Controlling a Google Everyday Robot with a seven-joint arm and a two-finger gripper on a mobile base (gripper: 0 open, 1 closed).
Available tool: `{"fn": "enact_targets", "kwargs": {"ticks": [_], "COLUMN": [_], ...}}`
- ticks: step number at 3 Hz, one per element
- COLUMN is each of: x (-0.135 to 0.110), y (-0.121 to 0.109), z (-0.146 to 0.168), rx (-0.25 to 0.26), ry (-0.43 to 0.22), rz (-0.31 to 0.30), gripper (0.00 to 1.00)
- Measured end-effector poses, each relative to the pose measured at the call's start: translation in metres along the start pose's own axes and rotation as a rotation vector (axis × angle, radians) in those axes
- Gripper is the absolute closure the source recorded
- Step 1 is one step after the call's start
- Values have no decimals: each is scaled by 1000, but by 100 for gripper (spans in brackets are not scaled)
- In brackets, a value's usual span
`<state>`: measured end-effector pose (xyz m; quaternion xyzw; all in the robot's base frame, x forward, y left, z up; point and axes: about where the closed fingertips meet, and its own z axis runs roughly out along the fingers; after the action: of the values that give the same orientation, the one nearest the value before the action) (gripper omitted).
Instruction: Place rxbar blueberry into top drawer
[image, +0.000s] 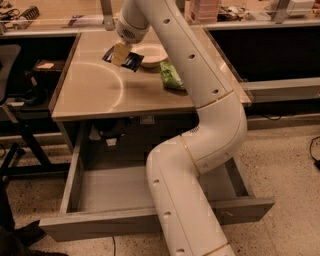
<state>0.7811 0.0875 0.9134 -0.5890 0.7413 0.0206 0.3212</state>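
Was a lab/workshop, I'd say: speckled floor (290, 165), worktable (90, 95) w/ open drawer (125, 187), cluttered benches (50, 20) behind, cable (312, 150) on floor. My gripper (120, 54) hung over worktable's far part.

Smooth, faintly glossy beige tabletop (90, 90). Over its far part, a matt pale-yellow gripper (120, 54) clamps a dark navy-blue bar (133, 61) in a slick wrapper. On the tabletop, a crinkly, shiny green bag (171, 76). Under the tabletop, a matt grey wooden drawer (115, 187). Smooth, glossy white plastic arm (200, 75).
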Motion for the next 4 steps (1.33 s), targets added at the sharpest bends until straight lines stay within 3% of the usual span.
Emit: {"fn": "enact_targets", "kwargs": {"ticks": [4], "x": [48], "y": [24], "z": [-107], "rx": [166], "ry": [57], "rz": [169], "gripper": [100]}}
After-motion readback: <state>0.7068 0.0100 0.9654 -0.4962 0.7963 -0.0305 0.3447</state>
